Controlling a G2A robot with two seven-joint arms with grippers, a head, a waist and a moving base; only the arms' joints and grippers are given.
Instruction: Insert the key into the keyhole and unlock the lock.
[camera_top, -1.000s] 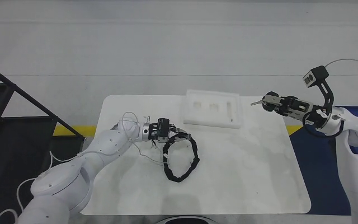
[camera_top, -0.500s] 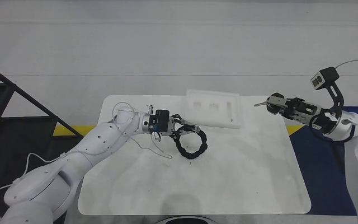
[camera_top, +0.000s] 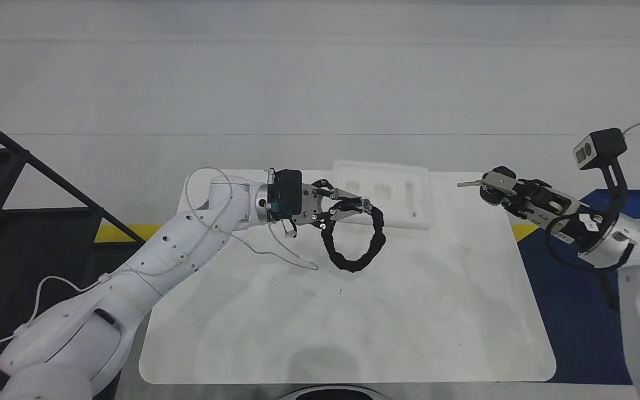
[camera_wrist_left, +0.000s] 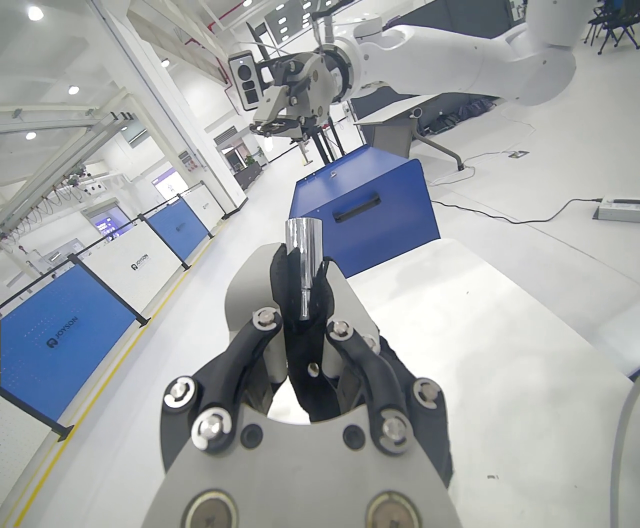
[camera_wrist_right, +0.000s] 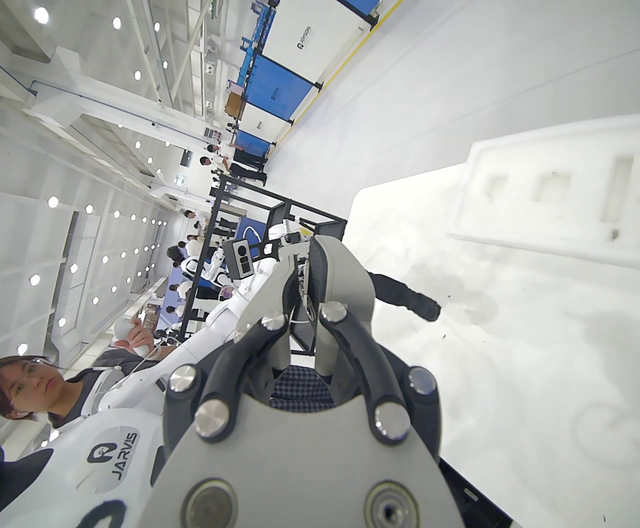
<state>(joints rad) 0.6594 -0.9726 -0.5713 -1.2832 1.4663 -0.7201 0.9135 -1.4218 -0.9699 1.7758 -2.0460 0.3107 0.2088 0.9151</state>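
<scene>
Standing by the table (camera_top: 430, 320) and here's how it looks. The left gripper (camera_top: 352, 206) is out over the far half of the table, about mid-width. Its jaws are clamped on the chain lock (camera_top: 352, 262) at the black-sleeved end, right where the chrome cylinder (camera_wrist_left: 303, 260) comes out. In the left wrist view that cylinder pokes out past the jaws, pointing roughly toward the other arm (can't make out the keyhole itself from here). The rest of the lock droops from the jaws as a black loop, just in front of the white foam tray (camera_top: 380, 195). I can't tell if the bottom of the loop touches the table.

The right gripper (camera_top: 487, 184) is held up around the table's far right corner, well apart from the lock. Its jaws are pinched nearly together on the key (camera_top: 465, 183), and the thin metal tip sticks out toward the left arm. The tray has a few shallow cut-out pockets and sits at the table's far edge.
</scene>
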